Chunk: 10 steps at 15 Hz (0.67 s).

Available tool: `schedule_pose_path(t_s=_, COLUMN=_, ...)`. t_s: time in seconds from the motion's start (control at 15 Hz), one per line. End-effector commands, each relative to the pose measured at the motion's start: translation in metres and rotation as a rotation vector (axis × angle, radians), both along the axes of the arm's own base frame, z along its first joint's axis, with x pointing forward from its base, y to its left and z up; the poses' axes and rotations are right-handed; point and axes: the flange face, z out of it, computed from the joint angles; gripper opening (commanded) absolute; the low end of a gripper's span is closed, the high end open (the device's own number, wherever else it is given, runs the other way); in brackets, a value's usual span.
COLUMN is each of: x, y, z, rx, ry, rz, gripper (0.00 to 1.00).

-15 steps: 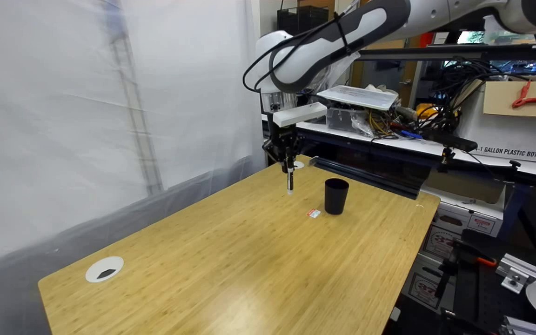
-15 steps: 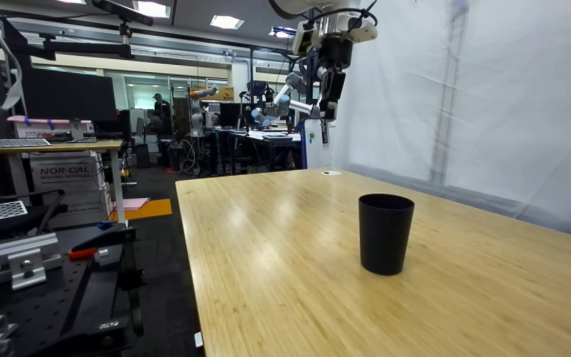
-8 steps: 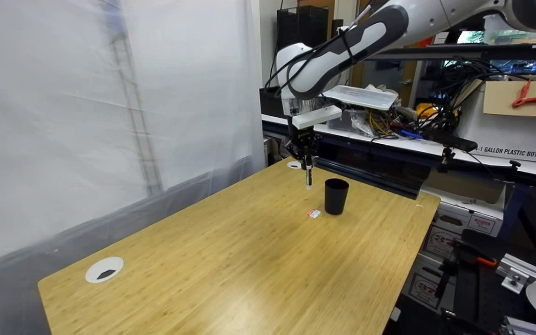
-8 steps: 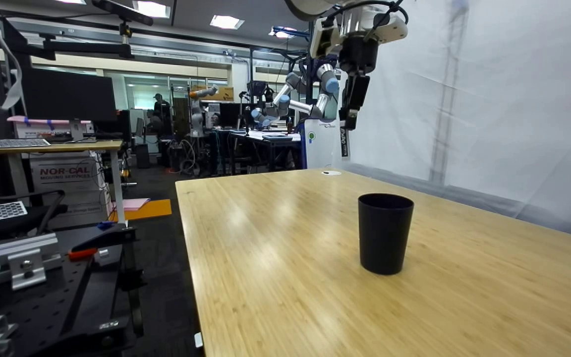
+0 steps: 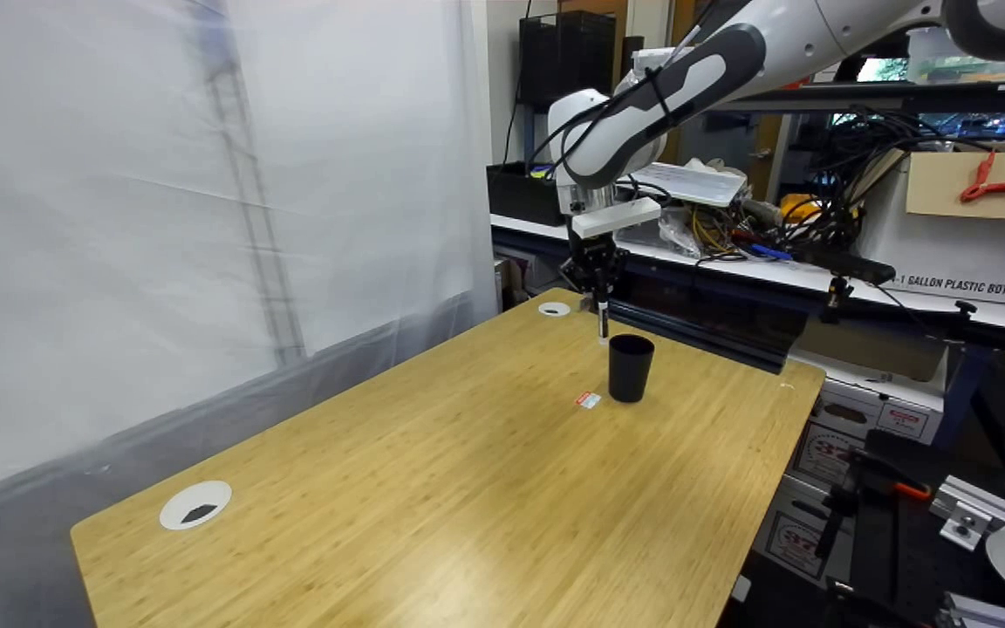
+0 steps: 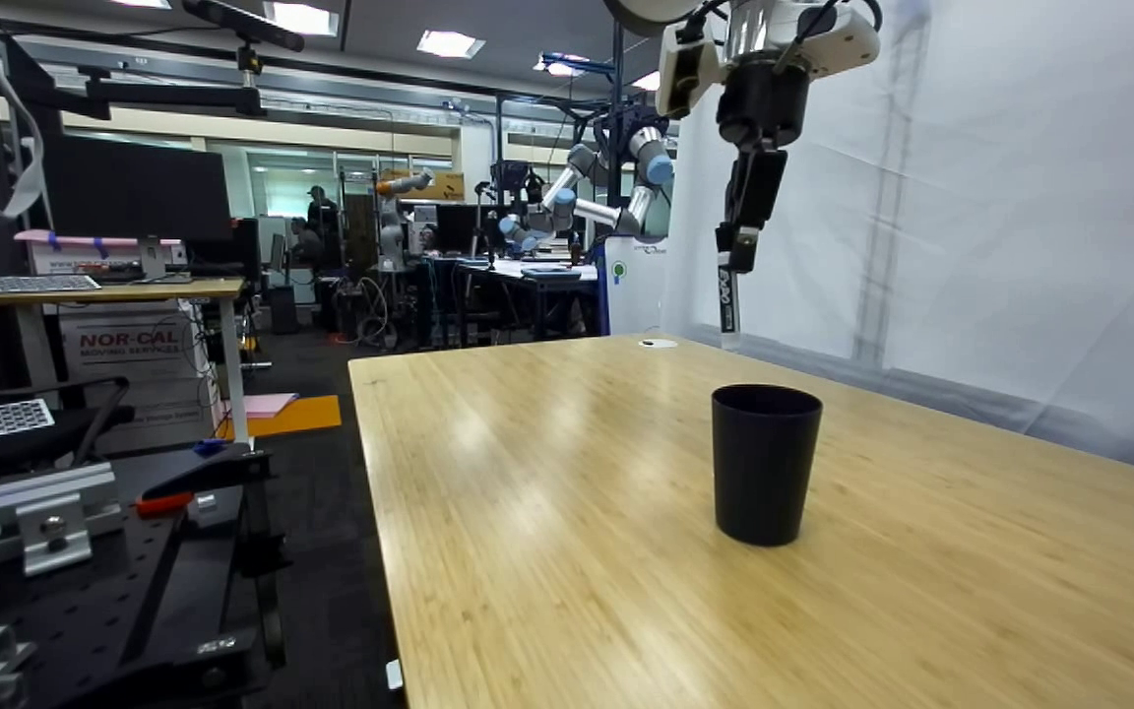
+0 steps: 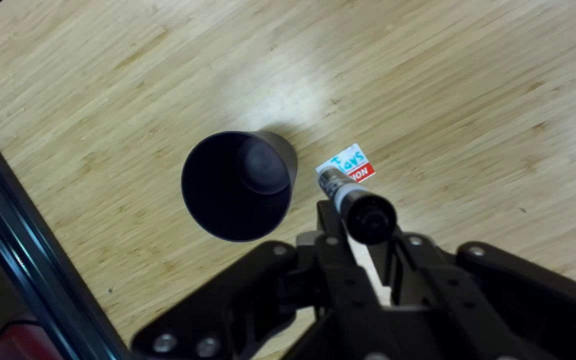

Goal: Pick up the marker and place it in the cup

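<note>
"What's in your jaws?"

"I've got the Robotiq gripper (image 6: 736,250) clamped on the Expo marker (image 6: 728,300); it hangs nearly upright, pale end down, clear of the wooden tabletop (image 5: 380,471)."

"And the black cup (image 7: 238,187)?"

"Standing mouth up on the tabletop. In my wrist view it's left of the marker, near but apart."

"Anything beside it?"

"I see a red-and-white label (image 7: 351,159) lying flat just right of the cup in that view."

The tapered, round-mouthed black cup (image 6: 766,473) is plain; the jointed claw (image 6: 735,250) is black too. White lettering marks the slim black, pale-tipped marker (image 6: 727,301). Darker grain streaks the tan wooden worktop (image 5: 380,471). The small rectangular label (image 7: 352,160) is white and red, with turquoise writing.
</note>
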Motion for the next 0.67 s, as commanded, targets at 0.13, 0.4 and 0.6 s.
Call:
schedule_pose_path(t_s=0.13, x=-0.007, y=-0.026, z=0.006, rx=0.006, ry=-0.021, rz=-0.042, gripper=0.05)
schedule_pose_path(t_s=0.4, x=-0.014, y=-0.040, z=-0.002, rx=0.014, ry=-0.012, rz=-0.072, gripper=0.05)
schedule_pose_path(t_s=0.6, x=-0.021, y=-0.048, z=-0.013, rx=0.024, ry=-0.007, rz=-0.091, gripper=0.05)
